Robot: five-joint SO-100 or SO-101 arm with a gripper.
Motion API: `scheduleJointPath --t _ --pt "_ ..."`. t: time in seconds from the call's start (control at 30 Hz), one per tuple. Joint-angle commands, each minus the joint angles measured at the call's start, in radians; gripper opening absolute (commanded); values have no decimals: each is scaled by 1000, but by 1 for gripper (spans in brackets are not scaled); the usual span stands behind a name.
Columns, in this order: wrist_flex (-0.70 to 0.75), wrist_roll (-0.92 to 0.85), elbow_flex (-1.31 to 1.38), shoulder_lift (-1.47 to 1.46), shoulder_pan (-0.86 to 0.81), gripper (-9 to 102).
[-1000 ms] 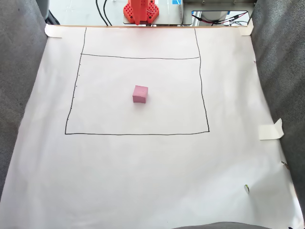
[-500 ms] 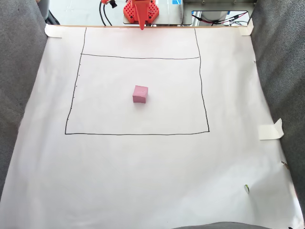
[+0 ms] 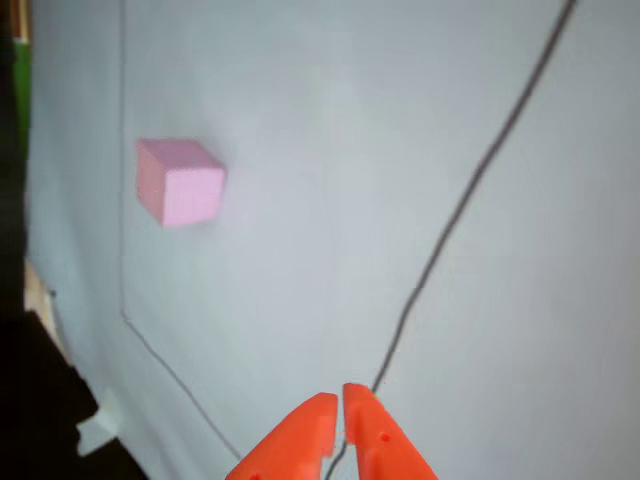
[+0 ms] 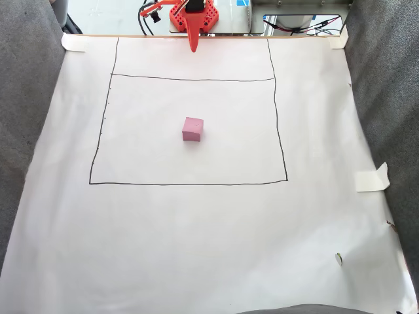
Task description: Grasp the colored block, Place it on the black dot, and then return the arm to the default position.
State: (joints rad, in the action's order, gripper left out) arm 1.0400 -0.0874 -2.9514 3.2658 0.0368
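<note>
The colored block (image 4: 192, 129) is a small pale pink cube resting near the middle of the drawn rectangle in the fixed view. In the other view the block (image 3: 180, 182) lies at the upper left, well ahead of the jaws. My orange gripper (image 4: 194, 46) points down over the paper's far edge, far from the block. Seen from the other view, the gripper (image 3: 340, 397) has its two pointed jaws pressed together with nothing between them. The black dot is hidden or out of view.
White paper (image 4: 196, 229) covers the table and carries a black pen rectangle (image 4: 188, 184). Grey fabric (image 4: 26, 98) flanks both sides. Tape (image 4: 372, 178) holds the right edge. Cables (image 4: 147, 13) and the arm's base sit beyond the far edge.
The orange gripper has stretched forward from the base, its tip now reaching over the paper's far edge. The pink block has not moved.
</note>
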Motion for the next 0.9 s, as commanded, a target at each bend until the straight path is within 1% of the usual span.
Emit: scheduleJointPath --t 0.0,0.03,0.1,0.47,0.87 --pt "-175 -64 -69 3 -11 0" --pt "-212 -86 -89 5 -17 0" --pt "-221 -86 -89 5 -20 0" --pt "-106 -41 -89 5 40 0" --pt "-100 -37 -89 5 43 0"
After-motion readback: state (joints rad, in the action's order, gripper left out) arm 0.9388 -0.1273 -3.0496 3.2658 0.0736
